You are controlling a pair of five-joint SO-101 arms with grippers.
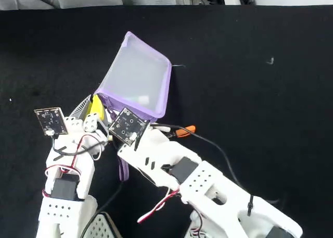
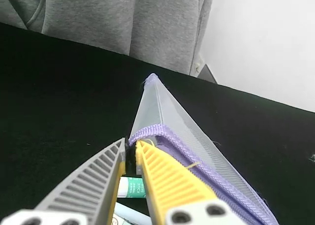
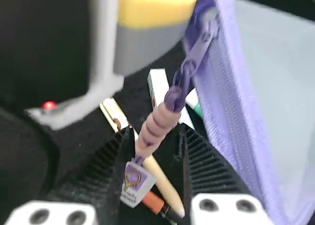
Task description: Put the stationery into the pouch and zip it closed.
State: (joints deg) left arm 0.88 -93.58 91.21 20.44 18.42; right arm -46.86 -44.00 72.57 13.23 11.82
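Black table [image 1: 270,92] w/ pouch [image 1: 136,79], pen [image 1: 180,129]

The left gripper [image 2: 129,152], the right gripper [image 3: 155,137] and the raised pouch [image 1: 136,82] crowd the table's [image 1: 260,92] near-left part, with stationery [image 3: 158,86] beneath them. Right of the pouch, the table offers open passage.

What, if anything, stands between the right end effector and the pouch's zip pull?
Nothing visible does. The zip pull hangs between the fingers of the right end effector; a pencil lies beneath it, not between.

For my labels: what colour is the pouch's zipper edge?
Purple; the zipper edge shows best in the right wrist view.
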